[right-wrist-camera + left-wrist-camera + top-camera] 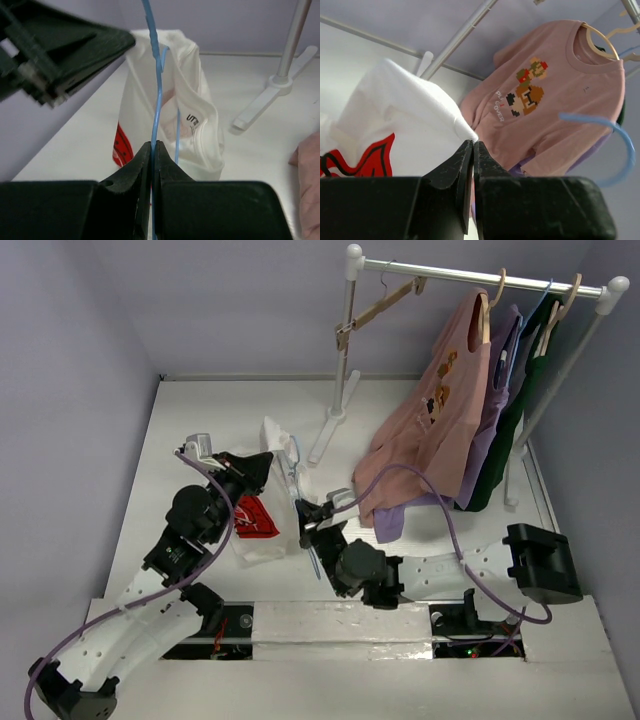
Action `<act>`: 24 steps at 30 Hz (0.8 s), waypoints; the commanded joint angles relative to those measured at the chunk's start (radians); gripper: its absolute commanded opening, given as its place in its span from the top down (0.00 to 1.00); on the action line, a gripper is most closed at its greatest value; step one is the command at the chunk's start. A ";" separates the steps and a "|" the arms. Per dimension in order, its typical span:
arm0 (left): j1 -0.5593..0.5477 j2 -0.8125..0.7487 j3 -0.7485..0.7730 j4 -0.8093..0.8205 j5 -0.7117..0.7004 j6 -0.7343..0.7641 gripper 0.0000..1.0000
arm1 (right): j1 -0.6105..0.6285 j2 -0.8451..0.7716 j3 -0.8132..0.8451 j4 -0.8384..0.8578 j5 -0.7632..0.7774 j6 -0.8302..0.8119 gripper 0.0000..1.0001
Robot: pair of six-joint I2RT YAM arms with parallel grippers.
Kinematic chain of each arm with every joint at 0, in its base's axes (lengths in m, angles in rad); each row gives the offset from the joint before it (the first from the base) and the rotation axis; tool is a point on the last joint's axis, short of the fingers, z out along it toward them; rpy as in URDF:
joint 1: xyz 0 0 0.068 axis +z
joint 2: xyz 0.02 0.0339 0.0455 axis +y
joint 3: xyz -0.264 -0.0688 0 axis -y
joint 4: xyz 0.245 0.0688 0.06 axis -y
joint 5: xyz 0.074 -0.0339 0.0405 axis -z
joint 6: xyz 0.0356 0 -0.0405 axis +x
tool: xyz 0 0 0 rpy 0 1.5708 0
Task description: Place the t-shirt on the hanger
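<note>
left gripper [473,146]: pinched together on a white t-shirt [400,115] fold
right gripper [153,147]: clamped on light-blue wire hanger [158,85]
hanger: upright beside t-shirt collar

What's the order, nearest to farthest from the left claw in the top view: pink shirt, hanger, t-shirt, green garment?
1. t-shirt, pinched in the left claw.
2. hanger, just right of it.
3. pink shirt, hanging on the rack.
4. green garment, farther right.

pale lilac walls [200,300] close in a white table [190,420]; at its far right corner stands a white clothes rack [345,350] (hung with garments [440,430]), evenly lit.
</note>
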 commanded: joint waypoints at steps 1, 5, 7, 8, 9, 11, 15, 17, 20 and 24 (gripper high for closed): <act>-0.010 -0.042 0.002 0.048 0.054 -0.020 1.00 | -0.073 -0.014 0.089 -0.012 -0.026 0.093 1.00; -0.010 -0.092 -0.049 0.028 0.042 -0.048 1.00 | -0.165 -0.028 0.109 -0.152 -0.129 0.274 1.00; -0.010 -0.118 -0.076 0.026 0.034 -0.059 1.00 | -0.165 -0.013 0.082 -0.071 -0.154 0.221 1.00; -0.010 -0.119 -0.082 0.023 0.037 -0.059 1.00 | -0.165 -0.004 0.077 0.013 -0.172 0.160 1.00; -0.010 -0.112 -0.087 0.022 0.049 -0.057 1.00 | -0.165 0.022 0.081 0.024 -0.184 0.147 1.00; -0.010 -0.093 -0.087 0.029 0.077 -0.056 1.00 | -0.176 0.053 0.107 0.040 -0.197 0.133 1.00; -0.010 -0.063 -0.078 0.055 0.155 -0.050 1.00 | -0.212 0.113 0.134 0.077 -0.278 0.167 1.00; -0.010 -0.063 -0.072 0.036 0.164 -0.043 1.00 | -0.232 0.137 0.143 0.061 -0.324 0.198 1.00; -0.010 -0.064 -0.049 -0.017 0.172 -0.039 1.00 | -0.275 0.147 0.134 0.092 -0.373 0.245 1.00; -0.010 -0.112 -0.064 -0.090 0.122 -0.048 1.00 | -0.285 0.131 0.100 0.210 -0.398 0.164 1.00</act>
